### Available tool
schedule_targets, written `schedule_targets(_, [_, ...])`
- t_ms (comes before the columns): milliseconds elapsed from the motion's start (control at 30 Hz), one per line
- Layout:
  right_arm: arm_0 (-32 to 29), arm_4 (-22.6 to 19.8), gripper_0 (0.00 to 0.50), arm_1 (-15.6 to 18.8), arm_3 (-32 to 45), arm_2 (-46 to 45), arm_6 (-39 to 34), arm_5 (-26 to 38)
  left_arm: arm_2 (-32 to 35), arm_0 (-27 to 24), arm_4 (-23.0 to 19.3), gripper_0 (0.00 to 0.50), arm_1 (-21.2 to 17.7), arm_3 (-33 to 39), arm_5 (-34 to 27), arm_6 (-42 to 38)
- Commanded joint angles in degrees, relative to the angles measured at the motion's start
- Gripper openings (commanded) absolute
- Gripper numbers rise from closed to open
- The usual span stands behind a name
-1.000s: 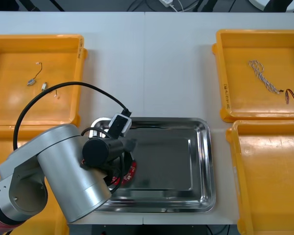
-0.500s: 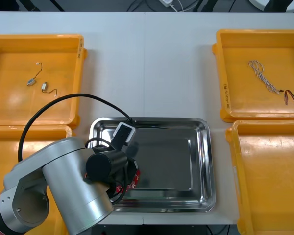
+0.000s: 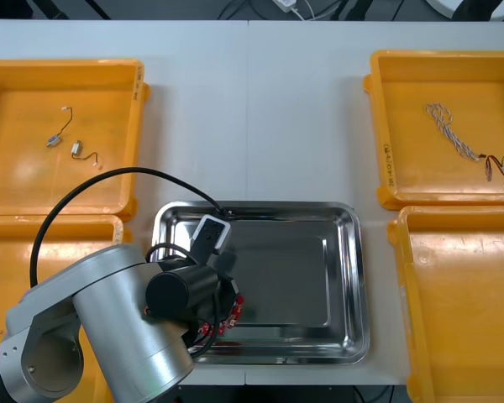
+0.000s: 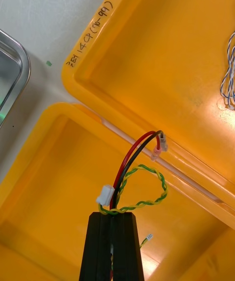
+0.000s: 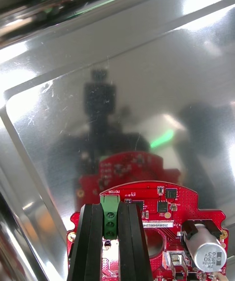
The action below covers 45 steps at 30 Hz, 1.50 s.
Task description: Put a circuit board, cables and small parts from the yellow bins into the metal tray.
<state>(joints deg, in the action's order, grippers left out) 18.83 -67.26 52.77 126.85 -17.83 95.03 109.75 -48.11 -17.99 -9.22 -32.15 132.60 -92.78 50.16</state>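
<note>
The left gripper [image 5: 110, 208] hangs low over the near left part of the tray [image 3: 351, 277], its jaws pinching the green terminal block on the rim of the red board [image 5: 164, 201]. That block is a sensible hold: it is a firm raised lump, so the fingers [image 5: 91, 242] stay off the small components. The board lies about flat and close above the shiny floor, which mirrors it, so it looks about ready to be set down; whether it touches the metal I cannot tell. The right gripper [image 4: 111, 216] is above the right bins, near the wall the two share, jaws pressed together on a cable [image 4: 139, 175] of red and black wires with a twisted yellow-green pair. It grips just behind the white plug [image 4: 105, 195], leaving the loop and the red end free beyond the fingertips, which should let it drop clean. A blue-white cable [image 3: 454, 134] lies in the far right bin [image 3: 385, 151], and small parts [image 3: 65, 144] in the far left bin [image 3: 139, 126]. As for writing, "MOTOR" is printed beside the green block, the capacitor [image 5: 204, 247] reads "330" and "63", and the far right bin has "14CP (70-99)" handwritten on its rim after a mark I cannot read.
</note>
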Motion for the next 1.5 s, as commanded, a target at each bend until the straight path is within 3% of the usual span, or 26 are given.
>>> schedule_targets(33, [1.48, 0.11, 0.0, 1.55, 0.86, 0.52, -1.95, 0.25, -1.37, 1.12, 0.87, 0.003, -0.46, 0.65, 0.94, -4.02])
schedule_targets(100, [1.57, 0.11, 0.0, 1.55, 0.77, 0.6, -1.95, 0.25, -1.37, 1.21, 0.96, 0.009, -0.46, 0.65, 1.03, -4.02])
schedule_targets(133, [1.57, 0.11, 0.0, 1.55, 0.77, 0.6, -1.86, 0.25, -1.37, 1.21, 1.05, 0.116, -0.54, 0.65, 1.38, -4.1])
schedule_targets(167, [1.48, 0.02, 0.0, 1.55, 0.77, 0.6, -1.86, 0.25, -1.37, 1.29, 1.14, 0.276, -0.63, 0.65, 1.46, -4.19])
schedule_targets(200, [1.48, 0.02, 0.0, 1.55, 0.77, 0.6, -1.86, 0.25, -1.37, 1.29, 1.14, 0.276, -0.63, 0.65, 1.46, -4.19])
schedule_targets(233, [1.57, 0.02, 0.0, 1.55, 0.86, 0.52, -1.86, 0.25, -1.37, 1.38, 1.4, 0.365, -0.72, 0.73, 1.73, -4.19])
schedule_targets(300, [1.48, -0.07, 0.0, 1.55, 0.86, 0.6, -1.86, 0.25, -1.37, 1.56, 1.4, 0.396, -0.9, 0.65, 1.9, -4.19])
schedule_targets(833, [1.48, -1.03, 0.0, 1.55, 0.86, 0.96, -1.6, 0.25, -0.76, 1.03, 1.14, 0.423, -2.57, 0.73, 2.17, -4.63])
schedule_targets(1200, [6.22, -0.95, 0.0, 1.02, 2.44, 10.36, -3.27, 0.25, 7.15, -3.19, -9.15, 0.426, -2.65, 1.35, -3.37, -4.19])
schedule_targets(1500, [11.15, 1.69, 0.0, -5.39, 4.64, 18.71, -3.8, 0.25, 13.66, -6.18, -16.88, 0.424, -3.8, 3.72, -8.38, -2.87])
